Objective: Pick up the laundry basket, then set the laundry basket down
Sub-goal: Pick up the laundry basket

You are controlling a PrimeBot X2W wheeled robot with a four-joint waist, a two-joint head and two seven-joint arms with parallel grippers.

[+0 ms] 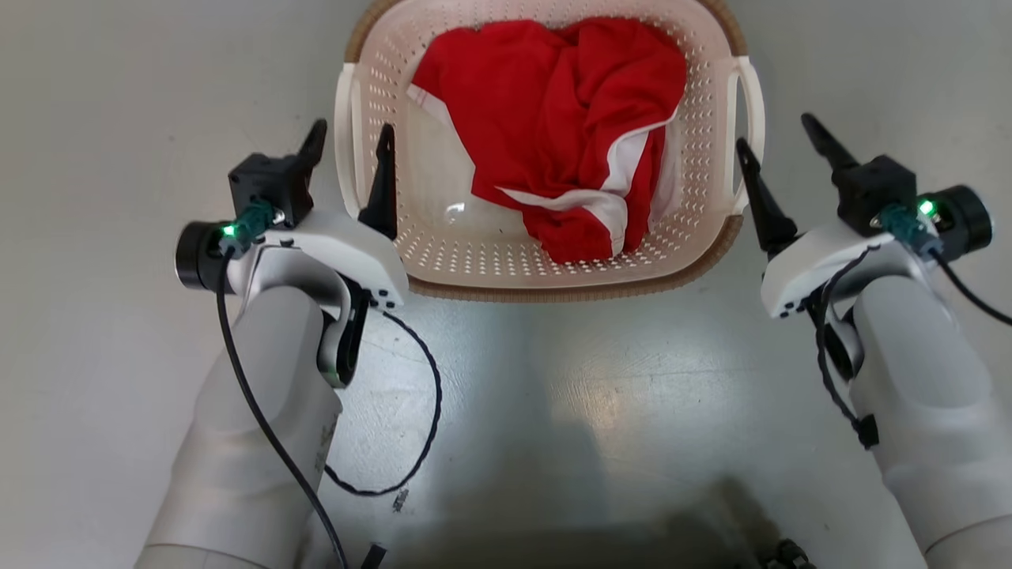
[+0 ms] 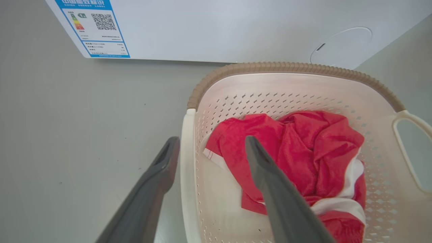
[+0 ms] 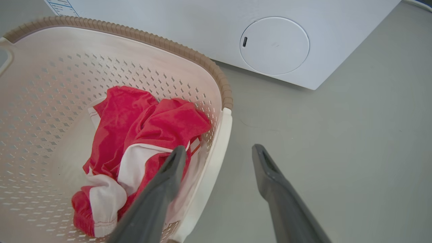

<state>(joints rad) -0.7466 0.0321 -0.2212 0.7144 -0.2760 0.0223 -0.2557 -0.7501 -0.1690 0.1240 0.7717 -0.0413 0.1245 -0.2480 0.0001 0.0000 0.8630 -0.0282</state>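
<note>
The laundry basket (image 1: pixel 553 289), cream perforated plastic with a brown rim, sits on the grey floor and holds a red garment (image 1: pixel 553 103) with white trim. My left gripper (image 1: pixel 352 130) is open astride the basket's left white handle (image 1: pixel 344 134), one finger outside and one over the inside. In the left wrist view, the left gripper (image 2: pixel 212 141) has the handle bar (image 2: pixel 187 168) between its fingers. My right gripper (image 1: pixel 775 134) is open astride the right handle (image 1: pixel 755 95). In the right wrist view, the right gripper (image 3: pixel 219 149) stands over that side's rim (image 3: pixel 216 158).
A white appliance (image 2: pixel 219 30) with a blue energy label (image 2: pixel 98 28) and a round cover (image 3: pixel 274 45) stands just beyond the basket. A black cable (image 1: pixel 427 411) loops down from my left arm. Bare grey floor lies on both sides.
</note>
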